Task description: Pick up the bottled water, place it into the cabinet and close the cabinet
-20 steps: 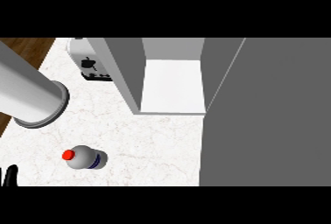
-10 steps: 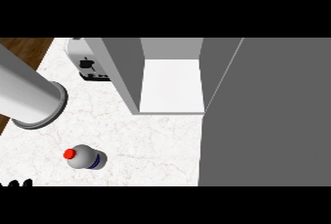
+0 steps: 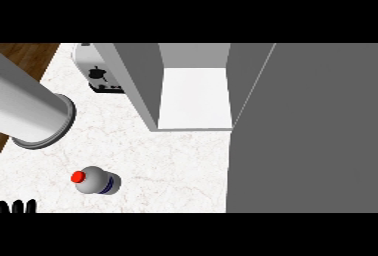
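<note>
lower left of the frame, the bottled water (image 3: 96,180) stands on the white marble counter (image 3: 177,160), red cap facing up at the camera, so its long axis runs straight up toward me. seen almost end-on, blue label band just shows on its lower right side. it sits well apart from the cabinet (image 3: 193,95), which is at upper centre with its door (image 3: 303,130) swung open, filling the right side of the frame.

only my left hand (image 3: 18,207) shows, fingertips at the bottom left corner, below and left of the bottle, not touching it. the fingers look straight, holding nothing. right hand isn't visible.

step in hand is the reach. i'd come at the bottle from the side and wrap round the body below the cap, keeping it upright, not press on the cap from above. then carry it up and right to the white cabinet shelf (image 3: 193,100), clearing the cabinet's left wall. i'd also avoid the big grey cylinder (image 3: 29,112) at the left edge.
</note>
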